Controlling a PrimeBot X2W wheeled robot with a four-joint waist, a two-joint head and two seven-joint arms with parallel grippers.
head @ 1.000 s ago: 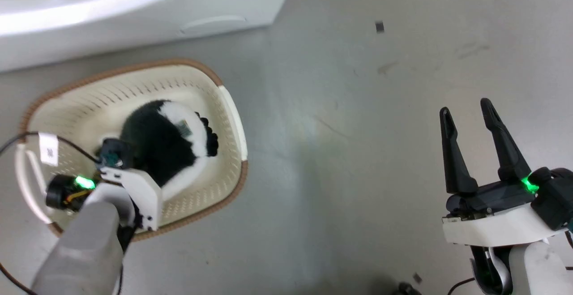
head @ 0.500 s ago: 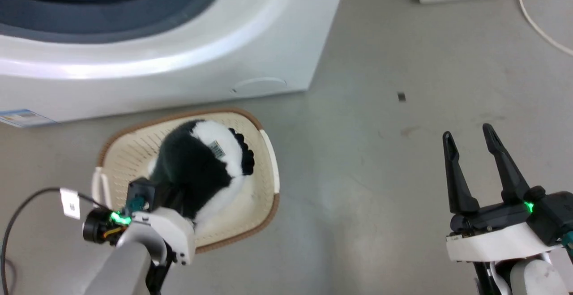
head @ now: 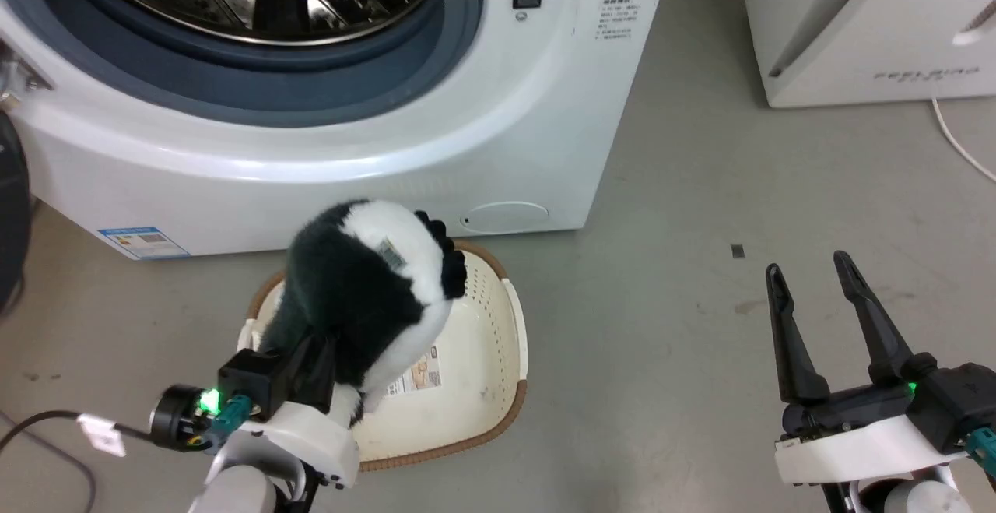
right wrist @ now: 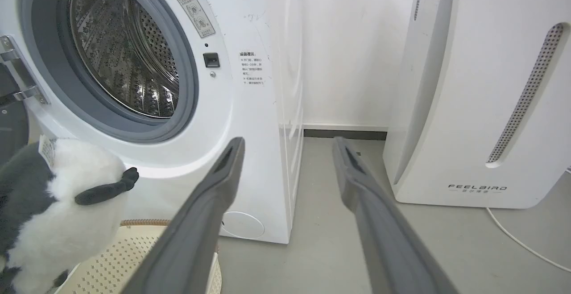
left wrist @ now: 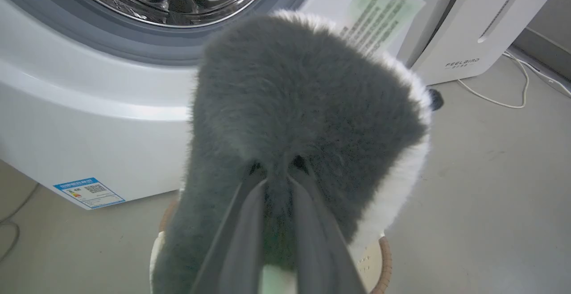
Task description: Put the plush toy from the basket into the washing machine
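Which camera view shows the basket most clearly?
The head view: the basket shows its rim, perforated wall and bottom sticker, partly covered by the plush toy. The right wrist view shows one perforated corner; the left wrist view, slivers of rim.

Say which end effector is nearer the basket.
Left. The left end effector, shut on the plush toy, is above the basket; the right end effector is far to its right.

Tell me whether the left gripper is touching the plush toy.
Touching. The left wrist view shows the left gripper with both fingers sunk into the fur of the plush toy.
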